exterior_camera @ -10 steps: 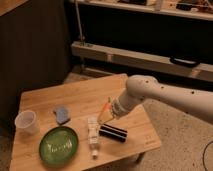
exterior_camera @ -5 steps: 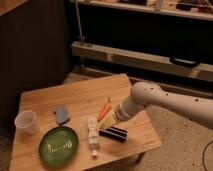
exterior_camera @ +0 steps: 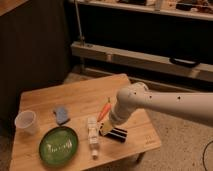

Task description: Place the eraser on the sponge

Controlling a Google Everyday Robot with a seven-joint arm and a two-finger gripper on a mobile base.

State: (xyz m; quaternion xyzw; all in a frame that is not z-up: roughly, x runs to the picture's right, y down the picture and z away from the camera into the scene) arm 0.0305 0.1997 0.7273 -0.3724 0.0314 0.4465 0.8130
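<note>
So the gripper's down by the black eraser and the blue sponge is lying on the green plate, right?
Not quite. The camera view shows the sponge on the table beside the green plate; the gripper is by the eraser.

The rounded white arm (exterior_camera: 165, 102) bears dark dots, its claw (exterior_camera: 106, 129) by the eraser (exterior_camera: 117, 134).

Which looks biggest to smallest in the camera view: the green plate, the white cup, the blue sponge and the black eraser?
1. green plate
2. white cup
3. blue sponge and black eraser look alike; the tool, at the eraser's left end, partly hides it.
</note>
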